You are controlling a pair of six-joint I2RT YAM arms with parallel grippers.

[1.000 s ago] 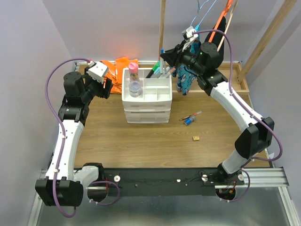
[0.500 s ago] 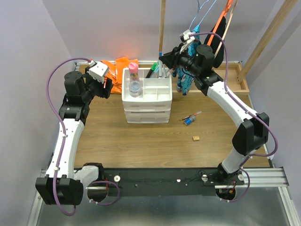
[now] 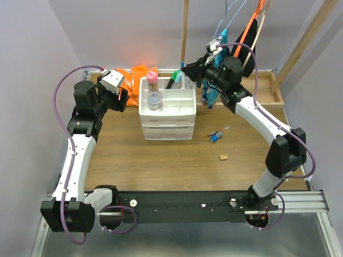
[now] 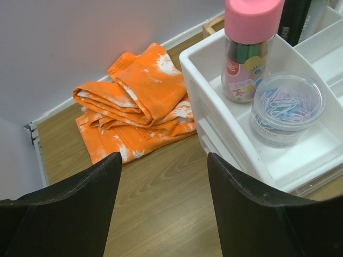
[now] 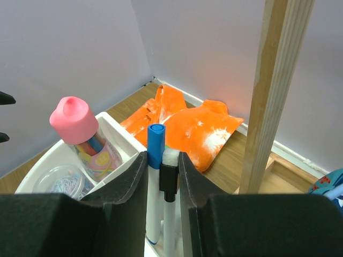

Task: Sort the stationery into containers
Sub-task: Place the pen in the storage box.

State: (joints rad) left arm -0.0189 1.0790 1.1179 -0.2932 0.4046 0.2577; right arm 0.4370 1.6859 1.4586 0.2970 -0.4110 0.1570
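While the right gripper (image 5: pixel 162 159) hangs over the far right compartment of the drawer unit (image 3: pixel 167 113), its fingers press against two upright markers (image 5: pixel 169 184), one blue-capped and one white with a black clip. I'd say it is setting them into that compartment. The next move, to my mind, calls for letting go and lifting straight up so neither tips. After that comes a reach for what lies unsorted on the right of the table (image 3: pixel 161 160): a thin marker (image 3: pixel 222 130) touching a blue highlighter (image 3: pixel 215 137), and nearer, the tan block (image 3: pixel 223 157).

The left gripper (image 4: pixel 163 160) hangs just left of the unit, fingers wide apart on nothing.

Only the overhead view shows those loose items, and only the right wrist view shows how tightly the markers are flanked. The left wrist view gives the plainest look at the clear jar (image 4: pixel 286 107) of paper clips, which stands in a left compartment beside a pink-capped tube (image 4: pixel 249 48), with the orange cloth (image 4: pixel 136 107) further left.
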